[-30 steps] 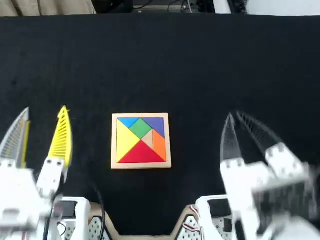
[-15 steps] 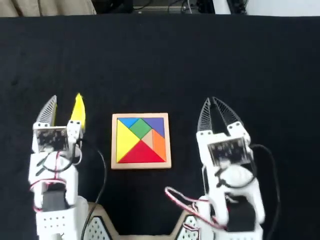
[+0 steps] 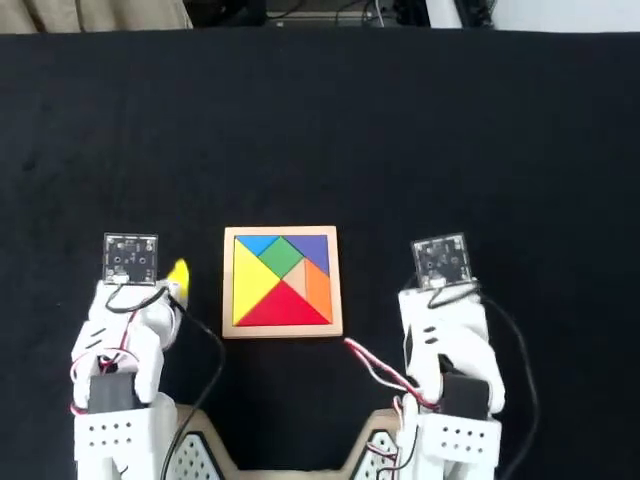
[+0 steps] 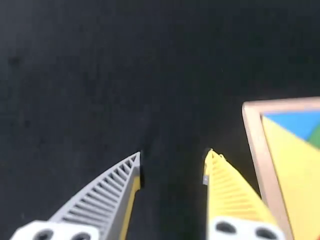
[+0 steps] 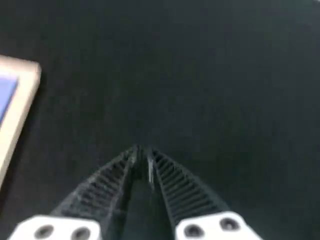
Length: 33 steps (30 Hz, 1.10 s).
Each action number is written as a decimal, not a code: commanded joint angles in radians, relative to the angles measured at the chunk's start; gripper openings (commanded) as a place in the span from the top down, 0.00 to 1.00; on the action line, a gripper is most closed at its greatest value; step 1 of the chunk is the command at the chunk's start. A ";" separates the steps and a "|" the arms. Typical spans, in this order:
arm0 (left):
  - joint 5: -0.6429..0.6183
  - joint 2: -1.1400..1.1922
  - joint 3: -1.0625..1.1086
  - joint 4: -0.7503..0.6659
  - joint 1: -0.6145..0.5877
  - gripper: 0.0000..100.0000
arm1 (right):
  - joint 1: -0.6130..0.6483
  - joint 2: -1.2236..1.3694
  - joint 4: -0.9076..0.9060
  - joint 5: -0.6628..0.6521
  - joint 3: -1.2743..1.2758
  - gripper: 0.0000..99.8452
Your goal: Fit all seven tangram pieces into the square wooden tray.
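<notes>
The square wooden tray [image 3: 229, 282] lies in the middle of the black table. Coloured pieces fill it: a blue triangle [image 3: 256, 243], green square [image 3: 282, 256], purple piece [image 3: 312, 247], yellow triangle [image 3: 250, 285], red triangle [image 3: 283, 307], orange piece [image 3: 318, 288] and a small tan triangle [image 3: 296, 280]. My left gripper [image 4: 174, 154] is open and holds nothing, low over bare cloth just left of the tray's rim [image 4: 252, 130]. My right gripper [image 5: 142, 149] is shut on nothing, over bare cloth right of the tray's corner [image 5: 22, 90].
Both arms sit folded near the table's front edge, the left arm [image 3: 125, 320] and the right arm [image 3: 450, 320] flanking the tray. Black cloth [image 3: 320, 130] stretches beyond the tray. Cables [image 3: 375, 370] trail by the right arm's base.
Both arms have drawn back from their raised, extended poses and folded down beside the tray. The right gripper's fingers are still together; the left stays open.
</notes>
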<state>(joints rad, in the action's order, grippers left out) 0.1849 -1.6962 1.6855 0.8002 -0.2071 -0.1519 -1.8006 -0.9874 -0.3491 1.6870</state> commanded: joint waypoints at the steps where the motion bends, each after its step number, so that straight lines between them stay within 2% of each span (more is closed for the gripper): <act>1: 0.003 0.021 0.021 0.127 0.018 0.80 | -0.018 -0.005 -0.195 0.006 0.002 0.99; 3: 0.005 0.014 0.012 0.247 0.019 0.81 | -0.017 -0.007 -0.285 0.006 0.001 0.99; 6: 0.011 -0.020 -0.004 0.431 0.045 0.86 | -0.017 0.002 -0.273 0.008 0.001 0.99; 10: 0.005 -0.084 0.008 0.454 0.076 0.94 | 0.092 0.004 -0.273 0.028 0.002 0.99; 14: 0.005 -0.118 0.013 0.468 0.081 0.97 | 0.149 -0.001 -0.270 0.206 0.002 0.99; 17: 0.005 -0.118 0.013 0.470 0.076 0.97 | 0.149 -0.004 -0.273 0.269 0.002 0.99; 33: 0.011 -0.121 0.013 0.471 0.077 0.97 | 0.150 -0.004 -0.273 0.267 0.002 0.99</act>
<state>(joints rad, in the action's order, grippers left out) 0.1895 -1.8067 1.6855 1.2651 -0.1381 -0.0153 -1.8006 -1.2559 -0.0913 1.6870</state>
